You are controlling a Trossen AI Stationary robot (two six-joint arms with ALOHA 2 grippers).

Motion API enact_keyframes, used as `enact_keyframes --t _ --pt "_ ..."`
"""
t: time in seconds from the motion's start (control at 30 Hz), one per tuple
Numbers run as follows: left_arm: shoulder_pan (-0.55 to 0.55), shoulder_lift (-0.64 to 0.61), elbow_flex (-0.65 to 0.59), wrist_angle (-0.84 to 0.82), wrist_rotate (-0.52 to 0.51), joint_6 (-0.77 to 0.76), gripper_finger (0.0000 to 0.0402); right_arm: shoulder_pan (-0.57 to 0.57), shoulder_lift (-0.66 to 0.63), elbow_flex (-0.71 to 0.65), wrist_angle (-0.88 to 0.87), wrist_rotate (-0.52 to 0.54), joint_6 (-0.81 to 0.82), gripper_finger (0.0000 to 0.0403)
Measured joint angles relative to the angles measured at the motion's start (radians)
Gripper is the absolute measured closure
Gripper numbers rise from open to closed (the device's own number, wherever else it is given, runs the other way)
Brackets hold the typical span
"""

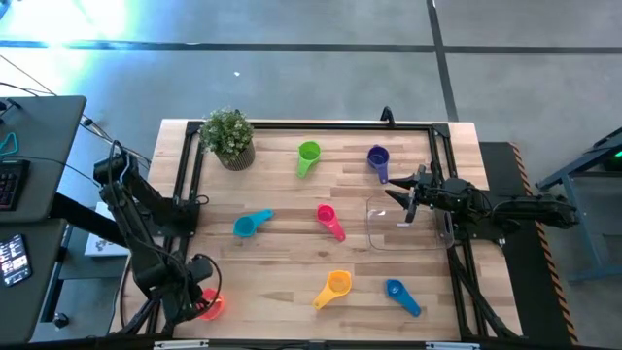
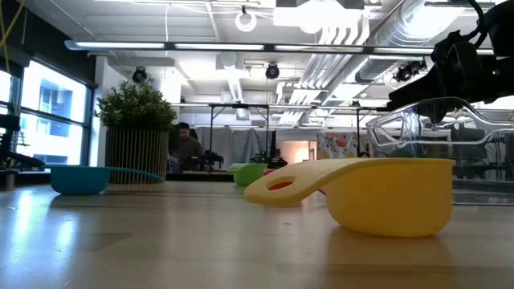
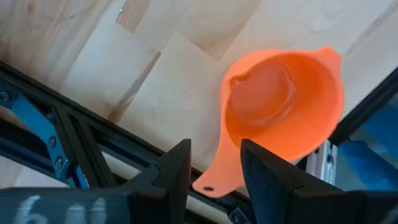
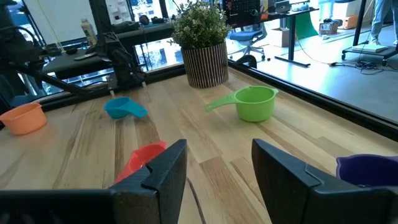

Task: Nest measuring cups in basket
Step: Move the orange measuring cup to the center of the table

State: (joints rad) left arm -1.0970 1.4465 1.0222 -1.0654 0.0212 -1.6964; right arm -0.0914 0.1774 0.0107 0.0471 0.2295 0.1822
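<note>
From above: seven cups scattered on the table point(image 1: 292, 292), none in the tub point(image 1: 381, 236) yet. Green cup point(image 1: 308, 155) and purple cup point(image 1: 378, 158) toward the far edge, teal cup point(image 1: 252, 225) and magenta cup point(image 1: 328, 220) mid-table, orange cup point(image 1: 334, 287) and blue cup point(image 1: 399, 295) nearer, salmon cup point(image 1: 211, 304) at the near left corner. Clear tub sits right of centre. Right gripper point(image 1: 402, 202) is held nearly level at the tub's far edge, fingers spread w/ nothing between them. Left gripper point(image 1: 199, 292) is low by the salmon cup. Plant point(image 1: 229, 136) at far left, out of the way.

Table level: orange cup point(image 2: 377, 195) fills the foreground, teal cup point(image 2: 80, 179) at left, green cup point(image 2: 249, 172) behind, tub point(image 2: 434, 152) at right w/ an arm above it. A person sits far back in the room.

Left wrist: fingers point(image 3: 177, 171) apart, straddling the salmon cup's point(image 3: 280, 102) handle, not closed on it. Cup lies right at the table edge beside the frame rail. Best move, I'd say: close squarely on the handle near the bowl, lift straight up before swinging, so it doesn't snag the rail or slip off the edge.

Right wrist: fingers point(image 4: 168, 165) wide apart, empty. Magenta cup point(image 4: 142, 158) just ahead, purple cup point(image 4: 367, 168) to one side, green cup point(image 4: 252, 102), teal cup point(image 4: 124, 107), salmon cup point(image 4: 25, 117) and plant point(image 4: 202, 37) beyond.
</note>
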Motion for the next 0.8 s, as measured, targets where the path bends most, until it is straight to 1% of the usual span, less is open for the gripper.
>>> enact_keyframes --t 0.4,0.8 --pt "-0.005 0.095 0.000 0.078 -0.015 -0.002 0.0270 0.000 0.000 0.000 0.000 0.000 0.000 0.0229" --pt "-0.004 0.189 0.000 0.087 -0.038 0.046 0.0270 0.000 0.000 0.000 0.000 0.000 0.000 0.0229"
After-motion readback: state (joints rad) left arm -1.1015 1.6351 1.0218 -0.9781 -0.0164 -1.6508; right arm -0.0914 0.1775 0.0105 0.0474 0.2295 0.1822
